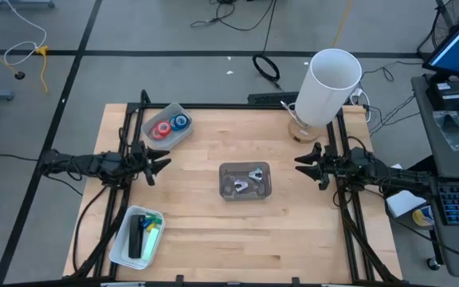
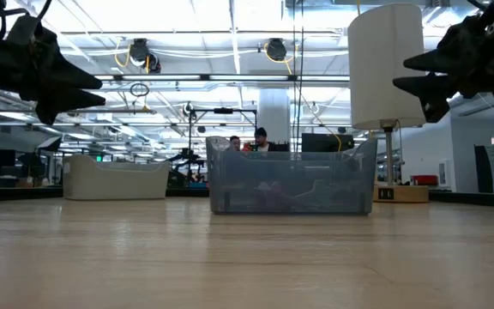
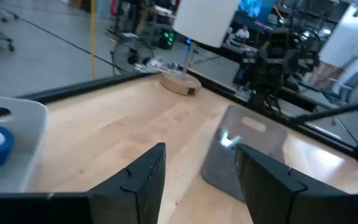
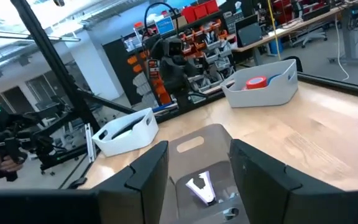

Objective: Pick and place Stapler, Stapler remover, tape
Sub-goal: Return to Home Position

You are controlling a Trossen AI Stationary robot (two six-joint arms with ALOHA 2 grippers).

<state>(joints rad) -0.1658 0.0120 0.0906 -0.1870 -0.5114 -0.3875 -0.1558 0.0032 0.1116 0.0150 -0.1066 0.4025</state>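
Both arms are parked at the side edges and nothing is held.
- left gripper (image 1: pixel 159 165): over the left edge, pointing inward. Its fingers (image 3: pixel 145 177) are partly open with bare surface (image 1: pixel 205 239) between them.
- right gripper (image 1: pixel 303 164): over the right edge, facing the left one. Its fingers (image 4: pixel 146 171) are also partly open and empty.

Where things are:
- tape (image 1: pixel 162 130): red and blue rolls in the white bin (image 1: pixel 166 107) at the far-left corner. I can't get a full count from here.
- stapler (image 1: pixel 138 233): in the second white bin (image 1: pixel 119 239) at the near-left corner, with something green beside it.
- stapler removers (image 1: pixel 248 183): in the grey bin (image 1: pixel 245 166) mid-surface, between the two grippers and well apart from both.

My read is that sorting is done and this is the retract to home.

Risks from here:
- The tall white lamp (image 1: pixel 329 80) stands at the far-right corner, near the right arm. If that arm swings toward the far edge while folding, the elbow or wrist could clip the shade and tip it, because it looks top-heavy on a small base.
- The left gripper sits near the tape bin. A drop or a drift toward the far edge could nudge the light bin and spill the rolls.
- Cables run along the frame rails on both sides, so a fast retract could snag one.
- The open fingers are the widest part of each arm, so leave clearance for them.
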